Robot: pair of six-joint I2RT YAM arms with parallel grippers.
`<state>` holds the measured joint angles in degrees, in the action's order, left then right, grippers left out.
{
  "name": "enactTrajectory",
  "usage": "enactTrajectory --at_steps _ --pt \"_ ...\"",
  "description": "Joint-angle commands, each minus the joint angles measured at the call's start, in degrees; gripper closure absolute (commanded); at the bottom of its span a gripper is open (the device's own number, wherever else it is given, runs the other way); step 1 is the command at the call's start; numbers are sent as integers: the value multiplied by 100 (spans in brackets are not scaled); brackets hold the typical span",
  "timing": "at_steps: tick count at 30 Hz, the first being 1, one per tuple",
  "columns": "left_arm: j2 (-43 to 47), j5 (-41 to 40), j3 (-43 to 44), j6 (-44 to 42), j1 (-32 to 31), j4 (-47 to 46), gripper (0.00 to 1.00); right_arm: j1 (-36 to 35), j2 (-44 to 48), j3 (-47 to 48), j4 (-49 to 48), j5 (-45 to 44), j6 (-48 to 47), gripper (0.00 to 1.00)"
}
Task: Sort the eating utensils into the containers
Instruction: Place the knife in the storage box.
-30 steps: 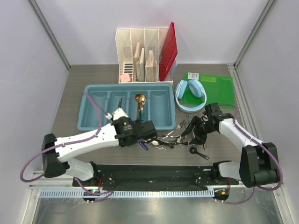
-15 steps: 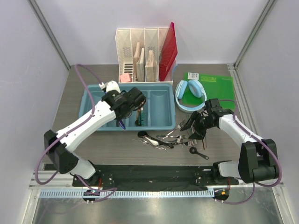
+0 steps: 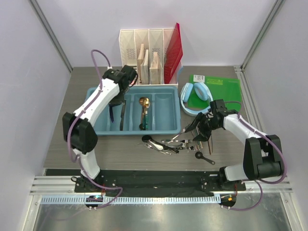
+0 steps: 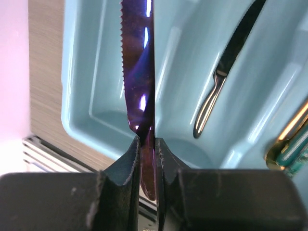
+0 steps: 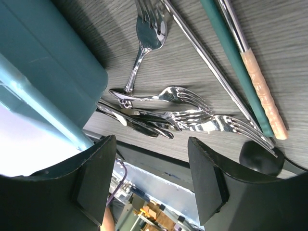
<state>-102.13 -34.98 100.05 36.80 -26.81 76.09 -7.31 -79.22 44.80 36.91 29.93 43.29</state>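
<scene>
The left gripper (image 4: 147,144) has its two fingers (image 4: 126,159) pressed in tight on the purple-blue knife (image 4: 139,72). They pinch it flat near one end, so that the serrated blade runs out straight ahead of them. The blade hangs over the outermost compartment of the light blue tray (image 4: 82,96), close beside the ridge that parts it from the next one. I cannot tell whether its tip touches the plastic. In that next compartment a second knife (image 4: 226,67) lies flat, dark in the blade and silver in the handle, and past it the edge of a gold spoon (image 3: 143,103) shows. The left arm itself is stretched a long way out from its base. It rises along the tray's left side and bends over the far rim, the wrist turned back down toward the compartments.

The right gripper (image 5: 151,178) has its fingers (image 5: 94,178) spread wide with nothing between them. It hovers above the loose pile on the table (image 3: 67,120), just off the tray's near right corner. Below the open jaws lie silver forks (image 5: 187,98) with their tines overlapping, and one more fork (image 5: 149,33) lies a little apart. Chopsticks (image 5: 240,53) cross beside them, one green and one silver with a tan end, and the bowl of a dark spoon (image 5: 260,159) touches the fork tines. The right arm folds back from its base and reaches leftward, wrist tilted down at the pile.

A white file organizer (image 3: 144,53) stands behind the tray, and headphones (image 3: 195,96) lie to its right.
</scene>
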Motion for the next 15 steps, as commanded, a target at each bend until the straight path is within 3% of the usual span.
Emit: enactTrajectory --at_steps 1,7,15 --pt "-728 421 734 -1025 44 63 100 19 -163 249 -271 162 136 34" --pt "-1388 791 797 -1096 44 -121 100 19 -419 574 -281 154 101 35" --pt "-1793 844 559 -1236 62 -464 100 63 -155 1004 -87 -383 145 26"
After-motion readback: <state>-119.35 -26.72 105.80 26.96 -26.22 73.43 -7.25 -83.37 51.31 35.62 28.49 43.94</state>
